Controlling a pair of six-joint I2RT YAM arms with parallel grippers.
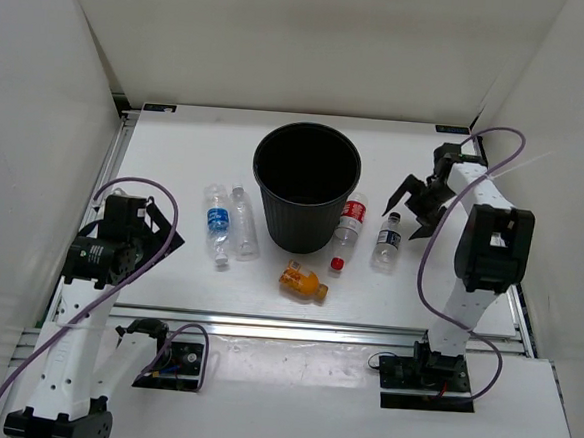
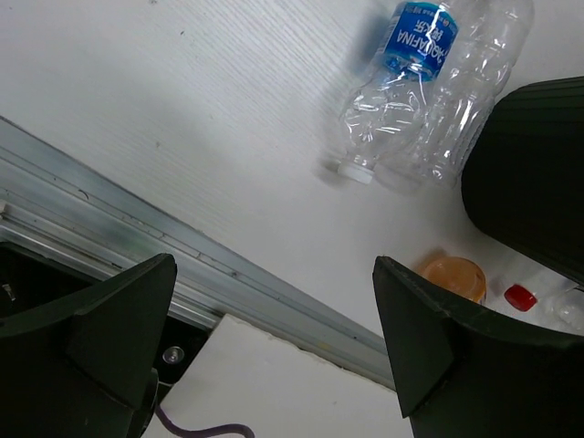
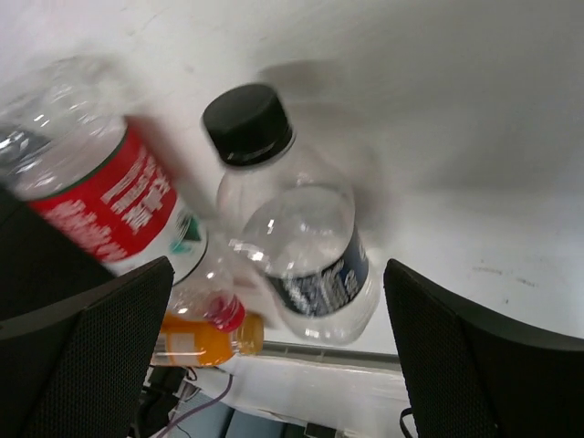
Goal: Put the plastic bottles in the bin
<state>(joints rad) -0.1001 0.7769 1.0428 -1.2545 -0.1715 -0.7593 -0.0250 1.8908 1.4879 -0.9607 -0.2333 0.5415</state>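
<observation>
The black bin [image 1: 305, 188] stands upright at mid table. Left of it lie two plastic bottles side by side: one with a blue label [image 1: 218, 222] [image 2: 401, 82] and a plain clear one [image 1: 244, 223] [image 2: 465, 91]. To the bin's right lie a red-labelled bottle [image 1: 348, 228] [image 3: 109, 201] and a dark-capped bottle [image 1: 388, 243] [image 3: 292, 228]. A short orange bottle [image 1: 304, 282] [image 3: 196, 338] lies in front. My right gripper [image 1: 410, 209] [image 3: 278, 347] hangs open just above the dark-capped bottle. My left gripper [image 1: 149, 227] [image 2: 274, 338] is open, near the front rail, well left of the bottles.
A metal rail [image 1: 294, 327] [image 2: 182, 246] runs along the table's front edge. White walls close in the back and both sides. The right arm's purple cable [image 1: 424, 268] loops beside the dark-capped bottle.
</observation>
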